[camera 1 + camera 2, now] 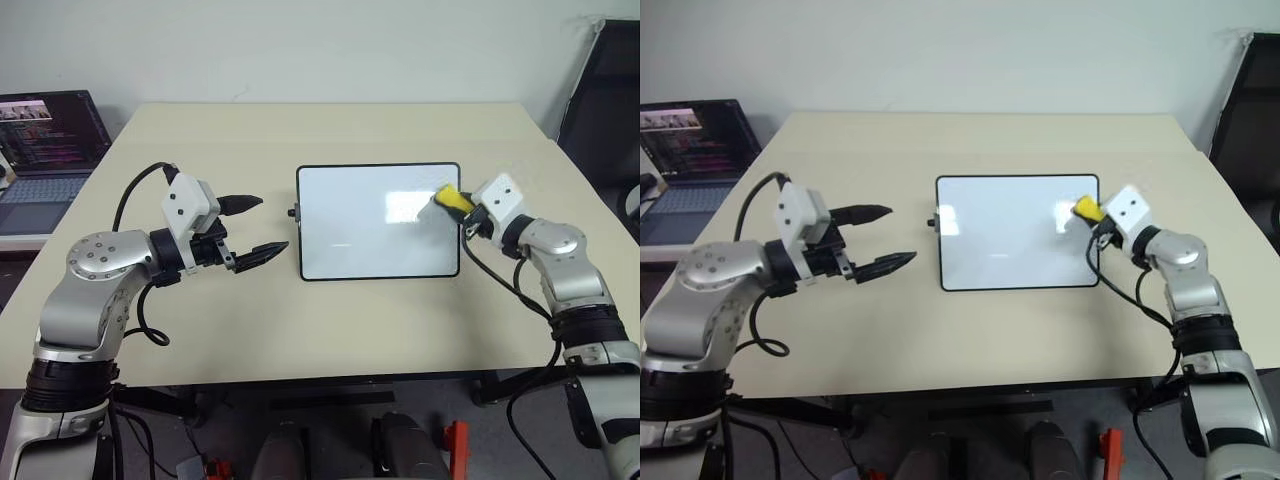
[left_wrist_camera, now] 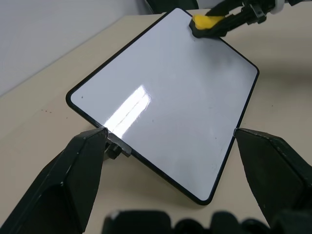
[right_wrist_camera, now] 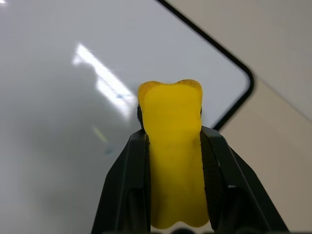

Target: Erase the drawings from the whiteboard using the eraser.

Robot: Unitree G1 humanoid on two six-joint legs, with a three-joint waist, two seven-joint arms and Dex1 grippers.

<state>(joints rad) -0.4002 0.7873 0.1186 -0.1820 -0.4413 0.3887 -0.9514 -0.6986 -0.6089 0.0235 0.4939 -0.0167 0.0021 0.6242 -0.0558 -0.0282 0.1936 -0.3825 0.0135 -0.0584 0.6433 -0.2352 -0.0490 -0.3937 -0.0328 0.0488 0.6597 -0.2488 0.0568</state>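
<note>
- The left gripper (image 1: 262, 226) hovers over the table (image 1: 330, 330) just off the board's left short side, apart from it, its two black fingers spread wide with nothing between them.
- In the left wrist view those fingers (image 2: 63, 180) frame the board's near edge and the small black knob there.
- The board (image 1: 370, 235) lies flat on the table, roughly in the middle, long side running left to right, thin black frame and rounded corners all in view.
- Its white surface shows a few small marks besides glare streaks; I cannot make out any larger drawings on it.
- The right gripper (image 1: 455, 203) reaches in from the right, jaws clamped tight on the eraser (image 1: 452, 197), squeezing its yellow sides inward.
- The eraser sits over the board near its far right corner; the dark underside faces the white surface, though contact is hard to judge.
- Beyond the table's left edge stands an open laptop (image 1: 45, 150), its screen lit.
- A dark chair (image 1: 605, 100) stands at the far right.
</note>
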